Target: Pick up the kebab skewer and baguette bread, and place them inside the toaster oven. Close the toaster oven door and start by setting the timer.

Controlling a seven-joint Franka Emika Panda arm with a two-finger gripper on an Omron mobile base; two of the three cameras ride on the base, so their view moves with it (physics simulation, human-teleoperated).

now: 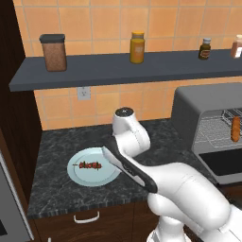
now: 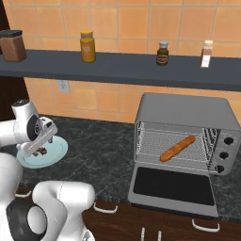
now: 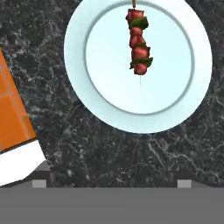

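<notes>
One item left to fetch: the skewer lies on the blue plate; the baguette rests on the oven rack, door down. We hover the gripper wide-fingered above; next we should centre and descend.

kebab skewer stick cut off at hand view's top edge, toaster oven cropped by left base view's right edge

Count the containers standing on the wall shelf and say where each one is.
4, seen from the right base: a brown canister at the far left, a yellow jar next, a small dark bottle past the middle, a pale shaker rightmost. More may stand beyond the frame.
</notes>
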